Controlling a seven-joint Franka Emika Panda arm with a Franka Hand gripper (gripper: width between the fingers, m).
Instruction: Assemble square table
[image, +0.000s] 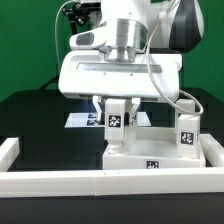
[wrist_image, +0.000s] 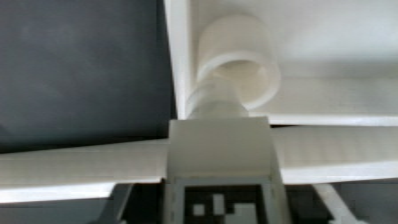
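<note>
The square tabletop (image: 150, 158) lies flat against the front border bar, a tag on its front edge. One white tagged leg (image: 187, 130) stands upright on its corner at the exterior view's right. My gripper (image: 117, 108) is shut on a second tagged leg (image: 117, 122), held upright with its lower end at the tabletop's corner at the exterior view's left. In the wrist view this leg (wrist_image: 222, 150) runs down to its rounded threaded end (wrist_image: 235, 78) at the edge of the white tabletop (wrist_image: 320, 40). Another leg shows behind the standing leg.
A long white border bar (image: 100, 183) runs along the front, with another bar (image: 9, 150) at the exterior view's left. The marker board (image: 84, 118) lies behind the gripper on the black table (image: 40, 120). A cable hangs beside the standing leg.
</note>
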